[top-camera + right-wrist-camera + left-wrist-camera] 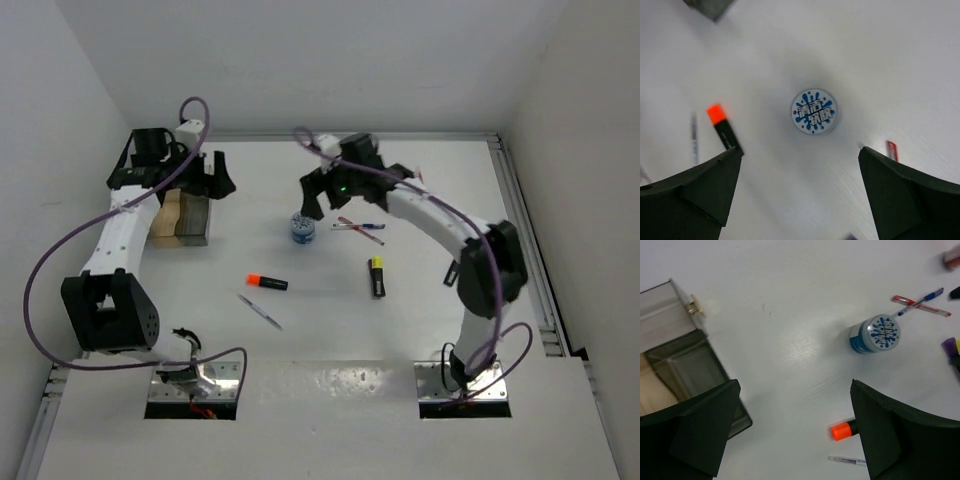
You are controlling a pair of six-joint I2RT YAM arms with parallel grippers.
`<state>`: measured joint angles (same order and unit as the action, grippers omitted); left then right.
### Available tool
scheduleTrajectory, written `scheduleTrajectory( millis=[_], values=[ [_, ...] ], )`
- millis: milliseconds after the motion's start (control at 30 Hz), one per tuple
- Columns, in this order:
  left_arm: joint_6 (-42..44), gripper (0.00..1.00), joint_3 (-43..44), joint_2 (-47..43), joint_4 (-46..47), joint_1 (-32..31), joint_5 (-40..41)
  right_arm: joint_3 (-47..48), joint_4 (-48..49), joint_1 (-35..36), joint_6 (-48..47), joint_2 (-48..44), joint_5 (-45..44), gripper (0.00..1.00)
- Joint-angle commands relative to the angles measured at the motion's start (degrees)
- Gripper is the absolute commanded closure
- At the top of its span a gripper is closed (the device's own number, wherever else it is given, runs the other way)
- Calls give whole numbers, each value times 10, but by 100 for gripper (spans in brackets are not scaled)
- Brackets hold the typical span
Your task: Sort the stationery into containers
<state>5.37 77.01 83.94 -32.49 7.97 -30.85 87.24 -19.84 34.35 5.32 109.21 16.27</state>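
Note:
The blue-speckled jar (302, 228) stands upright on the table, and my right gripper (318, 204) moves fast, open and well above the table, without touching the jar. Seen from the right wrist, its lid (814, 111) lies beyond the open gripper (799, 150). My left gripper (218, 185) is open and empty beside the organiser box (195, 238), whose wall (662, 320) is at the left of the left wrist view. Loose on the table lie an orange-capped highlighter (267, 283), a silver pen (260, 311), a yellow-capped highlighter (377, 277), and crossed red and blue pens (360, 228).
A small pink item (952, 260) lies far right of the jar (875, 334). White walls close the table at the back and both sides. A metal rail (525, 230) runs along the right edge. Purple cables loop off both arms.

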Motion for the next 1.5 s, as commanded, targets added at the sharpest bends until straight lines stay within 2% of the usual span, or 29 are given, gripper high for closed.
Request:
scheduleTrajectory(
  millis=[0, 133, 267, 400, 433, 567, 733, 1167, 1467],
  values=[
    [14, 1, 30, 17, 23, -56, 7, -13, 2, -84, 95, -140, 71, 1],
    [25, 3, 60, 84, 11, -132, 28, -63, -22, -203, 109, -231, 98, 1],
    [43, 4, 124, 162, -22, -201, 84, -106, -74, -270, 83, -300, 82, 1],
    [56, 3, 227, 265, -90, -248, 112, -158, -73, -341, 117, -356, 94, 1],
    [58, 3, 243, 279, -100, -263, 119, -175, -73, -370, 122, -363, 99, 1],
    [63, 0, 299, 328, -133, -300, 146, -210, -71, -412, 151, -392, 111, 1],
    [71, 0, 307, 349, -154, -330, 182, -211, -68, -437, 179, -385, 139, 1],
    [63, 1, 239, 346, -145, -358, 203, -204, -64, -454, 200, -361, 157, 1],
    [61, 7, 230, 347, -125, -362, 213, -215, -59, -456, 210, -354, 160, 1]
  ],
)
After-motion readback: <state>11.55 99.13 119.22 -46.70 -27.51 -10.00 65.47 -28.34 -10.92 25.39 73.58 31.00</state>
